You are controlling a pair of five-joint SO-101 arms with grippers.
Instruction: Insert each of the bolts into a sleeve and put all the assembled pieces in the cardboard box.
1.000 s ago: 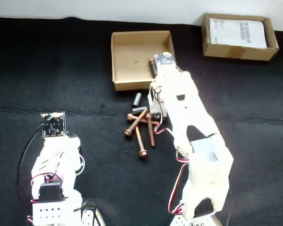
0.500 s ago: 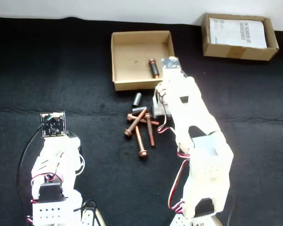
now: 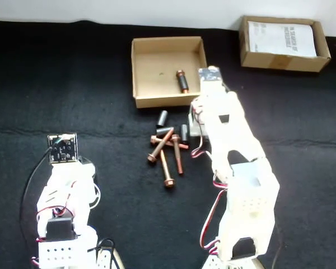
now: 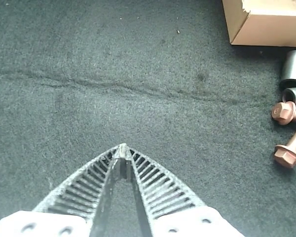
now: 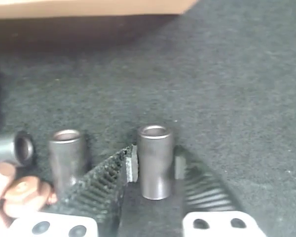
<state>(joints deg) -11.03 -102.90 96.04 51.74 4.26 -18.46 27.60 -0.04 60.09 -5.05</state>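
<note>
Right wrist view puts your right hand (image 5: 154, 154) around an upright sleeve (image 5: 155, 170). One toothed finger sits against each side of it, so I judge it gripped. The sleeve's foot is on the black worktop (image 5: 237, 98), near the front wall of the cardboard box (image 3: 157, 61). One assembled piece (image 3: 182, 81) lies inside that box.

The loose bolts (image 3: 167, 152) lie crossed in a heap beside your right hand. A second sleeve (image 5: 66, 158) stands just beside the gripped one. You look to be at the start of another pairing, with a sleeve taken and no bolt in it yet.

Your left hand (image 4: 122, 149) is closed, tips meeting on nothing, and it sits over bare worktop apart from the heap. The next move calls for opening it onto one bolt's shank. Then line the bolt tip up squarely with the sleeve's bore, without toppling the neighbouring sleeve.
</note>
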